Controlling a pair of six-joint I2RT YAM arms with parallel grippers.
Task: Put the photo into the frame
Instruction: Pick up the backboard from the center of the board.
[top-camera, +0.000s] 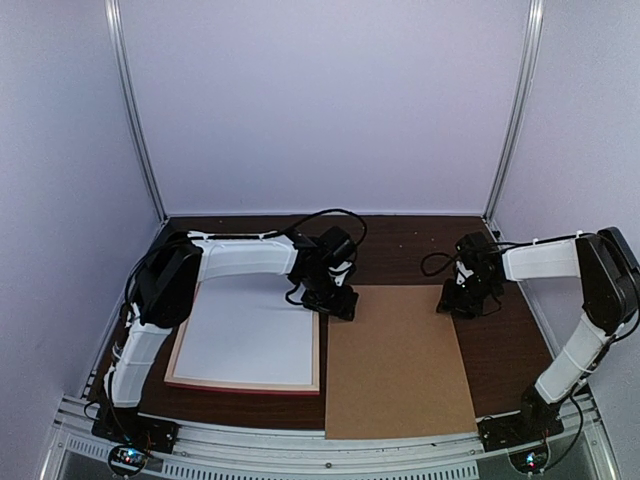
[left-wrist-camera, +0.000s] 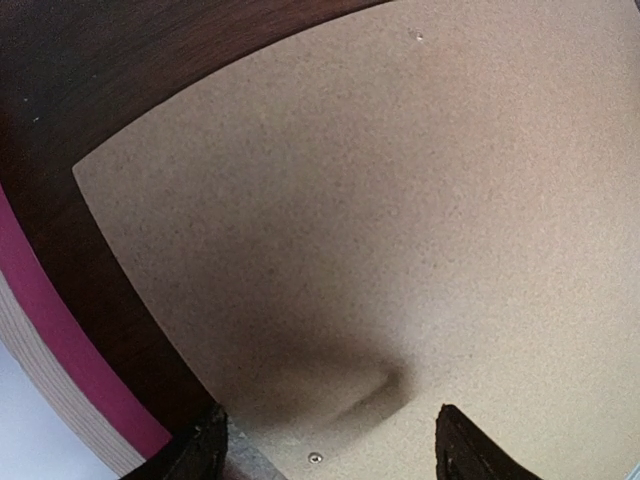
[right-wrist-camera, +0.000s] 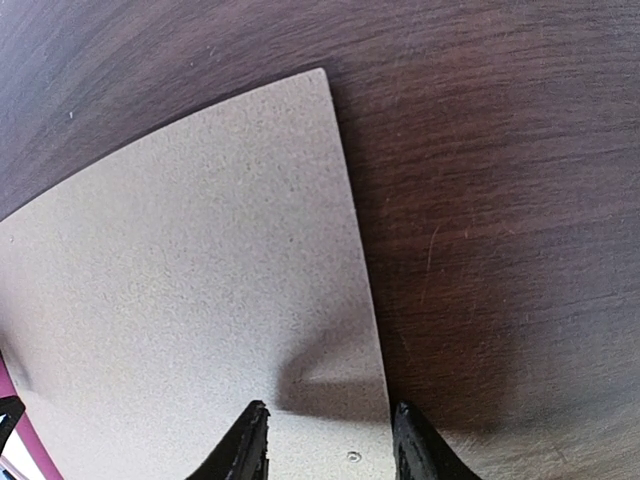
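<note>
Two sets of fingers hung over the far corners of the brown board, which lay flat on the desk right of centre. My left fingers were spread wide above its far left corner, holding nothing. My right fingers stood apart too, straddling its right edge. On the left lay the frame, just beside the board, with a white sheet filling it.

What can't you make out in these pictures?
- Top view: white sheet in the frame shows no image; photo or not, unclear.
- Top view: left arm hides the frame's far left corner.
- Wrist views: left fingers and right fingers cut off at the bottom edge; contact with brown board unclear.
</note>
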